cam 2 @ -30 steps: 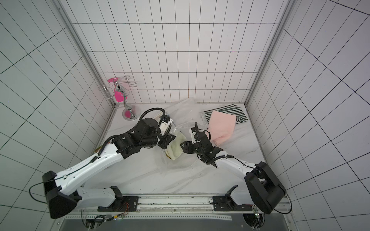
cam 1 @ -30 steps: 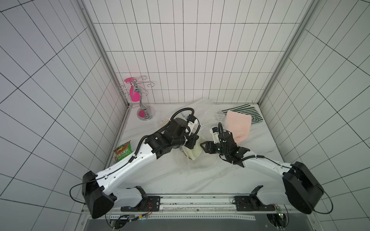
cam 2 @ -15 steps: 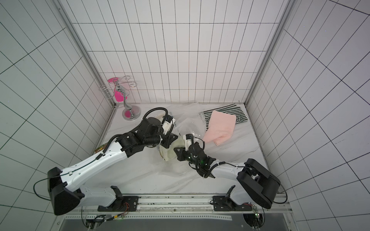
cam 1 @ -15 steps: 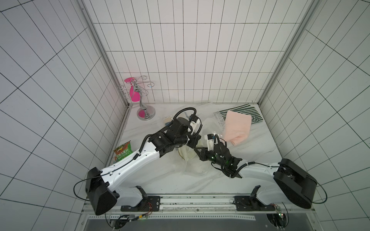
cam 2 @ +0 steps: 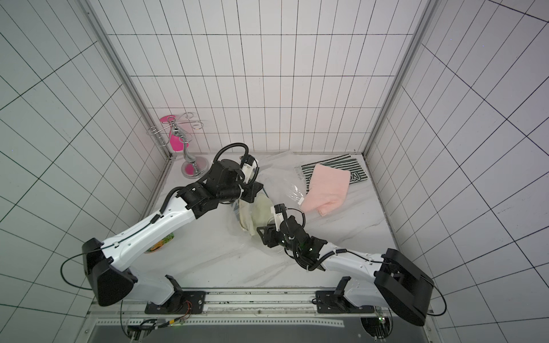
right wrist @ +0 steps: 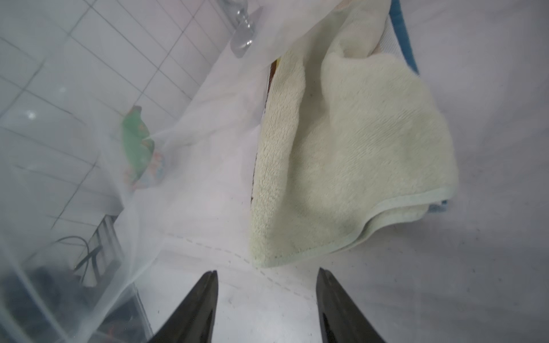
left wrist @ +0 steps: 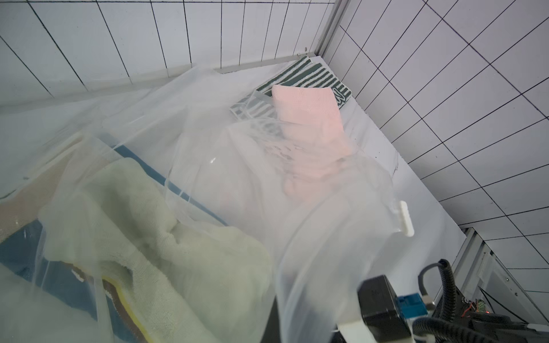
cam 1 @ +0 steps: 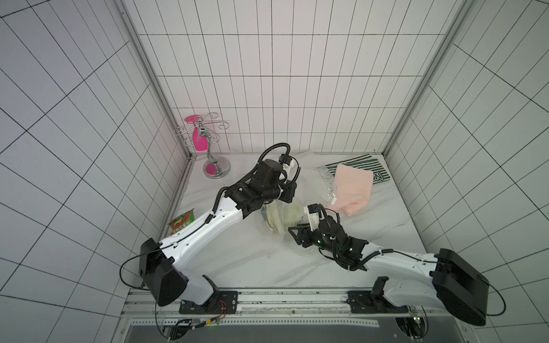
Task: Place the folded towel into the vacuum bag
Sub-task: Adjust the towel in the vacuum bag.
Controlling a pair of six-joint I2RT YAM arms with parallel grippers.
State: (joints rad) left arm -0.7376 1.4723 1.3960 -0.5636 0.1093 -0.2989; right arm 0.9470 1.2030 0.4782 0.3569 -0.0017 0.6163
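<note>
The white marbled table (cam 1: 386, 237) carries the vacuum bag (cam 1: 313, 182), a wide sheet of clear, crinkled film spread across its middle. The left gripper (cam 1: 282, 202) is clamped shut at the bag's near edge. Its fingertips are hidden, but the film rising to it and draped over its camera suggests it is pinching the upper layer to keep the mouth open. The folded towel (right wrist: 350, 142), pale cream, already lies inside the bag on a blue-edged striped cloth (left wrist: 17, 252), with film around it. The right gripper (right wrist: 266, 277) sits just short of the towel's hemmed edge, fingers well apart with nothing between them. So the insertion looks still under way. The next move probably calls for closing the right gripper and reaching farther in under the left one without snagging the film, while the left keeps the layer raised. A pink towel (cam 1: 353, 187) rests outside, on a green-and-white striped mat (cam 1: 365, 161) in the far corner. The mat's dark end bears pale lettering too small to read. The green and orange snack packet (cam 1: 181, 222) by the wall has print that is also illegible. The bag's white slider clip (left wrist: 404, 218) carries no visible marking.
</note>
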